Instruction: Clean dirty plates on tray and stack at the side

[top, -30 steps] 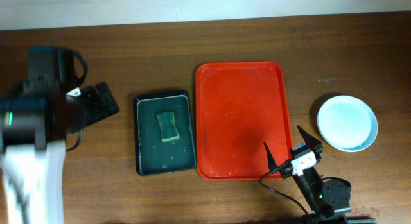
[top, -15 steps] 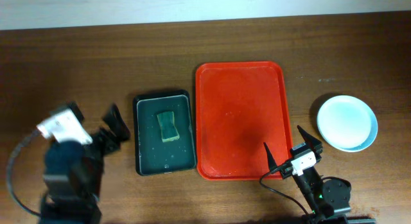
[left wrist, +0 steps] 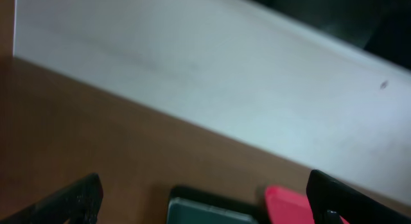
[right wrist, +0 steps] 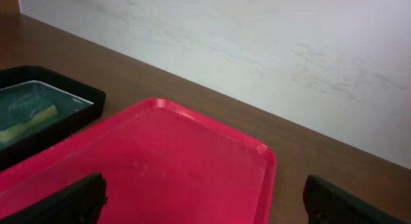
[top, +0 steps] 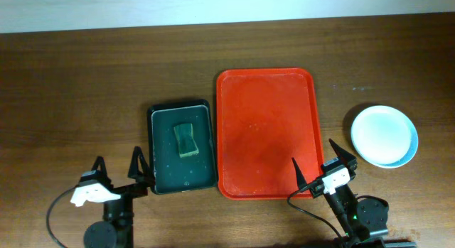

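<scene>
While both arms are raised at the near edge of the table [top: 71, 77], I read across from the left gripper [top: 119, 158], whose jaws are spread as wide as they go with nothing between them. Its inner finger stands just beside the near left corner of the black tray [top: 158, 178], where the sponge [top: 186, 139] lies on a wet-looking floor. A careless push forward from there would, I think, pass well above that rim. Next comes the red tray [top: 266, 99], bare of any plate, just beside the black one with a thin strip of wood between them. The right gripper [top: 313, 153] is likewise spread wide and empty, with one finger over the red tray's near right corner, but a sideways swing would pass well above the tray. Furthest right, the plates [top: 384, 136] sit on the wood, apart from the tray; I cannot tell how many are stacked there. They lie well in from the far edge. The widest free room is the bare wood at far left and behind both trays.
</scene>
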Controlling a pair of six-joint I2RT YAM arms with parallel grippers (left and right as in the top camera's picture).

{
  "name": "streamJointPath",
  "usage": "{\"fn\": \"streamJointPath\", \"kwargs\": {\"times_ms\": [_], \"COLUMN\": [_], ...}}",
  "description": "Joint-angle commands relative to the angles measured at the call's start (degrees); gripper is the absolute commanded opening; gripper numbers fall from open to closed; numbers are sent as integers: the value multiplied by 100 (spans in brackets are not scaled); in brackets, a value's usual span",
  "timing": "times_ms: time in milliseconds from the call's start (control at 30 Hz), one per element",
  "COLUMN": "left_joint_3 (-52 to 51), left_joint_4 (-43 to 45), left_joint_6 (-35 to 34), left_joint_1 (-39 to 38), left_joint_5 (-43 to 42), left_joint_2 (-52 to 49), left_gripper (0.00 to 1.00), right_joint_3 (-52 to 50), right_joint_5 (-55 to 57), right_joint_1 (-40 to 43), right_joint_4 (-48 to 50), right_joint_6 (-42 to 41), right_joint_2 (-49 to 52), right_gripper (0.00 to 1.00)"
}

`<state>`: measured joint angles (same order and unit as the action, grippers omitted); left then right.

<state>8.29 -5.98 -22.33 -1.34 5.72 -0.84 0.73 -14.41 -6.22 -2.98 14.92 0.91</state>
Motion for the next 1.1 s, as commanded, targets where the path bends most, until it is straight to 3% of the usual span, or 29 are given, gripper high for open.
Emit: {"fn": "streamJointPath", "kwargs": {"times_ms": [0,1067], "left_joint_3": [-636,-778], "left_joint_4": [299,164], "left_joint_6": [-15,-11], "left_joint_1": [26,-24], "left_joint_5": [-136,-168], "left_joint_2": [57,55], "left_gripper": [99,99], "right_joint_3": [-42,-42], "right_joint_5": [-33,-33], "right_joint_1": [-13,-13], "right_joint_4": [-20,-20], "right_joint_6": [-81,-81], "right_joint_2": [-50,-50], "right_gripper": [98,98]}}
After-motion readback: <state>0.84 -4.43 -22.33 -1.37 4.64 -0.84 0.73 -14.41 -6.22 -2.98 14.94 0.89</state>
